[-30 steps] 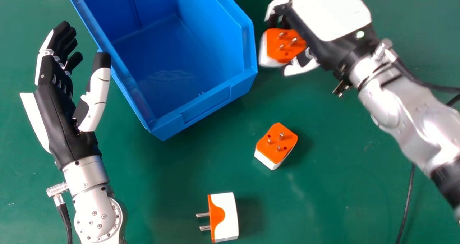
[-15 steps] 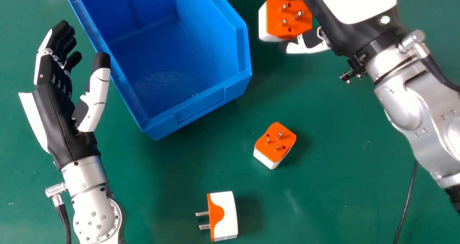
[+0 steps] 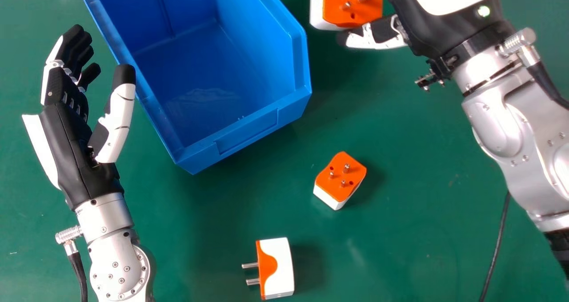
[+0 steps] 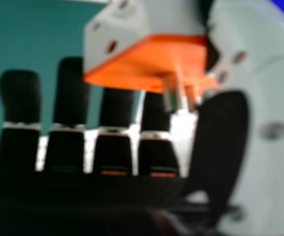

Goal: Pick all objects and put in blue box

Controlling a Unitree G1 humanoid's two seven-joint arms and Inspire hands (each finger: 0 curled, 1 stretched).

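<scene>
While one smooth green table (image 3: pixel 413 248) runs under everything, a single big blue box (image 3: pixel 249 133) sits on it, glossy, straight-walled, low at the near end. Its bare inner floor carries just a few pale scuffs.

Two hands flank it, both black and white with hard, glossy shells. On the box's left, the left hand (image 3: pixel 71 146) is relaxed and wide open, thumb well apart from the fingers, nothing in its grasp; whether the thumb touches the rim, I can't tell. On the box's right, the right hand (image 3: pixel 438 26) has an adapter pinched between thumb and fingers.

I count three adapters, blocky white bodies with orange faces. The held adapter (image 3: pixel 355 4) is outside the box, off its right side, three metal pins showing. The middle adapter (image 3: pixel 340 179) lies on the table between the box and the robot, three pins upward. Closer in, the nearest adapter (image 3: pixel 278 268) lies with two pins pointing left.
</scene>
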